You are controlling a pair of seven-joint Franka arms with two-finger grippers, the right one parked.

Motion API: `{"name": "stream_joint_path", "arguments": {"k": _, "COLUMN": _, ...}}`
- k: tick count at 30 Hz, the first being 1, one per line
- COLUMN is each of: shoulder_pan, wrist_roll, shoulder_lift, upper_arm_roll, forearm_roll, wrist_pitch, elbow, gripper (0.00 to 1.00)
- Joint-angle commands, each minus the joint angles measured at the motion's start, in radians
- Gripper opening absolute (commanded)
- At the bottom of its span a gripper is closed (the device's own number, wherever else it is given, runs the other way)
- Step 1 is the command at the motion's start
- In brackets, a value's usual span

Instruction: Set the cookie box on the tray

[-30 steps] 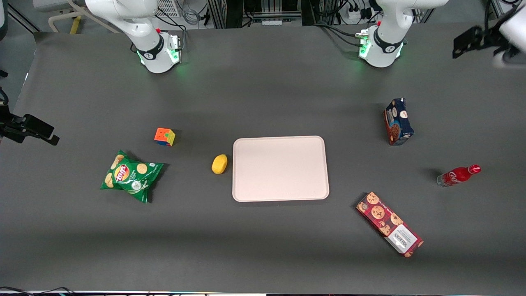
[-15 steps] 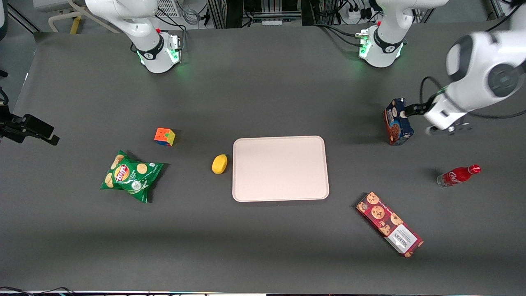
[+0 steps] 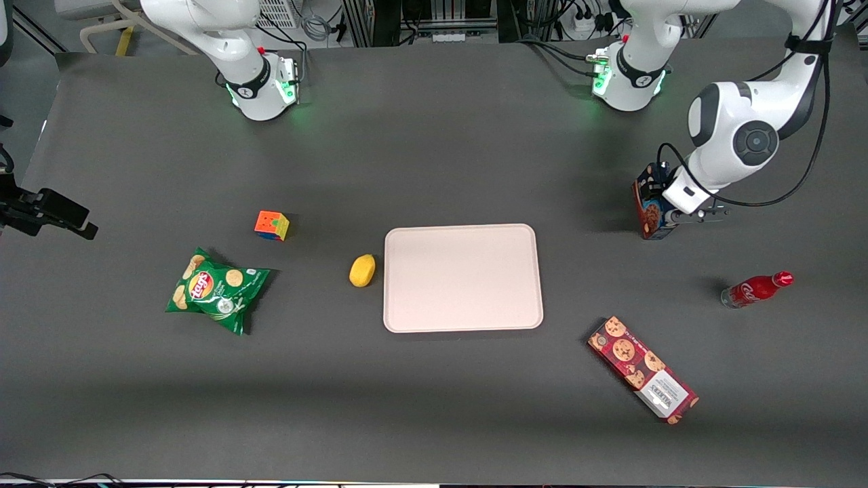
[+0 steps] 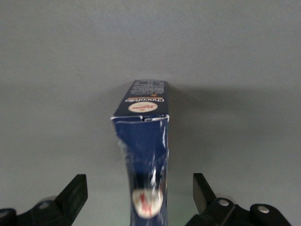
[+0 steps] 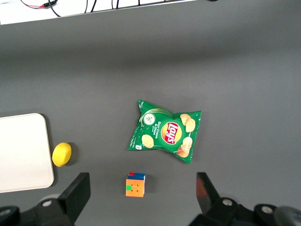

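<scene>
The cookie box (image 3: 649, 211) is a small dark navy carton standing upright toward the working arm's end of the table, with a reddish-brown side and a cookie picture. My gripper (image 3: 668, 196) is over the top of the box, partly hiding it. In the left wrist view the box (image 4: 143, 141) stands between the two fingers (image 4: 73, 195), which are wide open and clear of its sides; my gripper (image 4: 139, 197) holds nothing. The tray (image 3: 463, 278), pale pink and flat, lies at the table's middle with nothing on it.
A longer red cookie box (image 3: 642, 370) lies nearer the front camera than the navy box. A red cola bottle (image 3: 756, 289) lies beside it. A lemon (image 3: 362, 270), a colour cube (image 3: 272, 225) and a green chips bag (image 3: 215, 290) lie toward the parked arm's end.
My arm has swung in from the table's edge and the gripper has come down over the navy cookie box. The box has not moved.
</scene>
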Motion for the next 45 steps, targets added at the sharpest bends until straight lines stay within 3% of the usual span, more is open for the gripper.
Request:
{"name": "stream_joint_path", "arguments": {"k": 1, "shoulder_pan": -0.002, "wrist_roll": -0.02, "shoulder_lift": -0.007, "upper_arm_roll": 0.001, "forearm_roll": -0.001, "wrist_pitch": 0.018, "elbow": -0.009, "gripper": 0.0}}
{"name": "stream_joint_path", "arguments": {"k": 8, "shoulder_pan": -0.002, "wrist_roll": -0.021, "shoulder_lift": -0.026, "upper_arm_roll": 0.001, "forearm_roll": -0.001, "wrist_pitch": -0.026, "elbow": 0.031, "gripper": 0.0}}
{"name": "stream_joint_path", "arguments": {"k": 13, "shoulder_pan": -0.004, "wrist_roll": -0.018, "shoulder_lift": -0.059, "upper_arm_roll": 0.0, "forearm_roll": 0.0, "wrist_pitch": -0.189, "elbow": 0.141, "gripper": 0.0}}
{"name": "stream_joint_path", "arguments": {"k": 19, "shoulder_pan": -0.008, "wrist_roll": -0.021, "shoulder_lift": -0.075, "upper_arm_roll": -0.008, "forearm_roll": -0.001, "wrist_pitch": -0.466, "elbow": 0.38, "gripper": 0.0}}
{"name": "stream_joint_path", "arguments": {"k": 26, "shoulder_pan": -0.011, "wrist_roll": -0.05, "shoulder_lift": -0.041, "upper_arm_roll": -0.06, "forearm_roll": -0.004, "wrist_pitch": -0.797, "elbow": 0.765, "gripper": 0.0}}
{"name": "stream_joint_path", "arguments": {"k": 35, "shoulder_pan": -0.017, "wrist_roll": -0.236, "shoulder_lift": 0.108, "upper_arm_roll": -0.253, "forearm_roll": -0.066, "wrist_pitch": -1.008, "elbow": 1.181, "gripper": 0.0}}
{"name": "stream_joint_path", "arguments": {"k": 41, "shoulder_pan": -0.024, "wrist_roll": -0.314, "shoulder_lift": 0.244, "upper_arm_roll": -0.434, "forearm_roll": -0.069, "wrist_pitch": -0.987, "elbow": 1.232, "gripper": 0.0}}
{"name": "stream_joint_path", "arguments": {"k": 45, "shoulder_pan": -0.028, "wrist_roll": -0.392, "shoulder_lift": 0.368, "upper_arm_roll": -0.508, "forearm_roll": -0.05, "wrist_pitch": -0.864, "elbow": 1.223, "gripper": 0.0}}
